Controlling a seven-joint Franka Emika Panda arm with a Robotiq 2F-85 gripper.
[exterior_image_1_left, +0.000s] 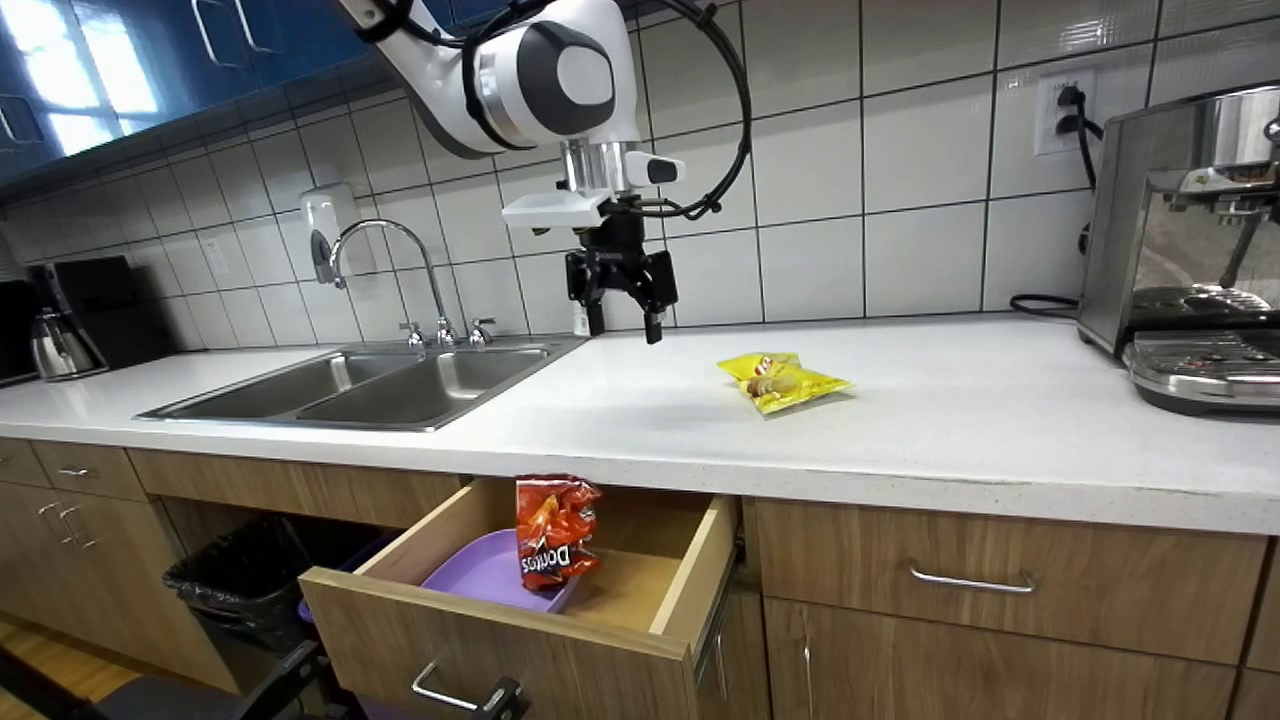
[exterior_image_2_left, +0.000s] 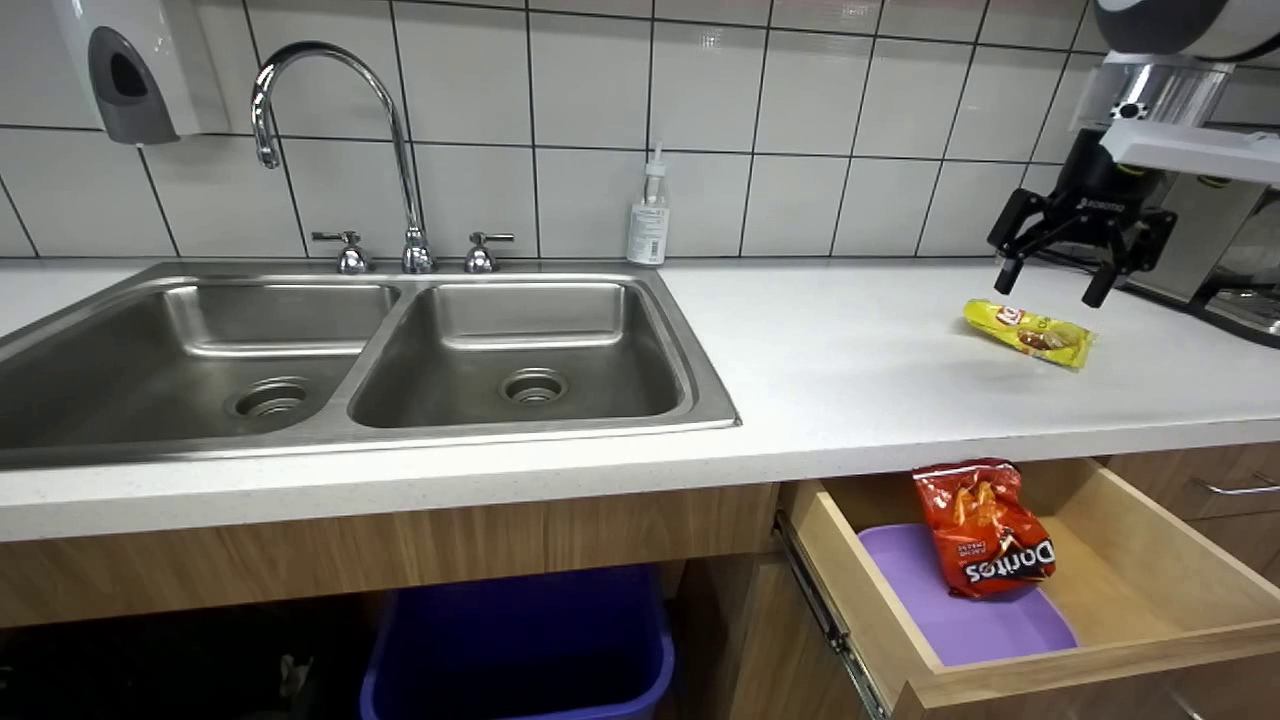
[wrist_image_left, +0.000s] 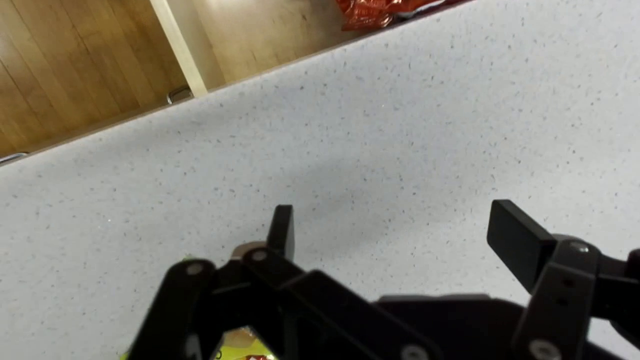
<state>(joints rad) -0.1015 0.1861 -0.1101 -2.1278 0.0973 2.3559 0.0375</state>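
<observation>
Tool (exterior_image_1_left: 625, 325) empty, its fingers (wrist_image_left: 517, 240) spread well apart, I have it pointing down above the table (exterior_image_1_left: 1000, 420), touching nothing there. Nearest to it is the yellow chip bag (exterior_image_1_left: 785, 383), lying on the table between the sink (exterior_image_2_left: 540, 318) and the espresso machine (exterior_image_1_left: 1190, 255). In the wrist view I get only speckled table surface between the fingertips; the yellow chip bag peeks out at the lower edge, partly hidden by the tool's own linkage. So I read the step in hand as lining up, with no grasp made. Taking hold of that bag would call for shifting sideways until it sits between the fingers, then lowering and closing gently, since I judge it light and easily crushed. Below, the drawer (exterior_image_1_left: 600, 670) stands pulled out, with a red Doritos bag (exterior_image_1_left: 557, 535) resting at least partly over a purple tray (exterior_image_1_left: 480, 570); whether it leans, I can't tell.
</observation>
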